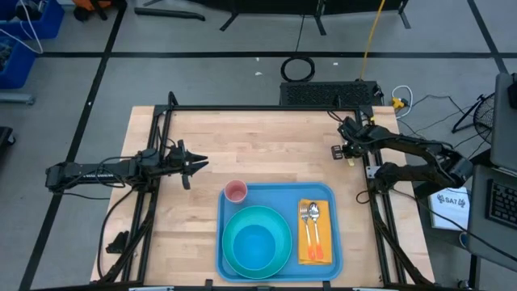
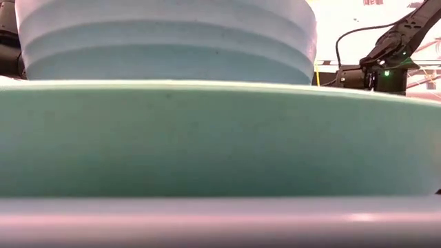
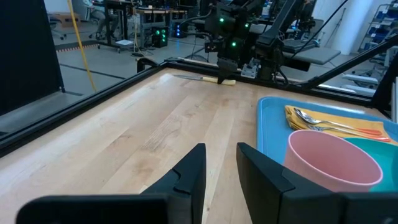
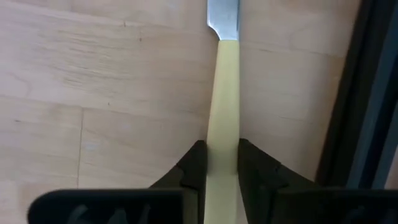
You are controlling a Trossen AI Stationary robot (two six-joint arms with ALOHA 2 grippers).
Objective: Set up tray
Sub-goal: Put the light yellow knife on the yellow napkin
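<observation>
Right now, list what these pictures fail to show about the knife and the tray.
- Knife: right wrist view cuts off the blade at the picture's edge; the right gripper covers the handle's end, its fingers on both sides.
- Knife in the high view: too small, hidden under the right gripper.
- Tray: low view shows only its near rim; the plate and bowl block the rest.

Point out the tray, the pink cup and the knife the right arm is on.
tray (image 1: pixel 334 242), high view, bare floor near its right rim.
pink cup (image 1: pixel 235 191), high view, its open mouth.
knife (image 4: pixel 222 99), right wrist view, pale yellow handle.
</observation>
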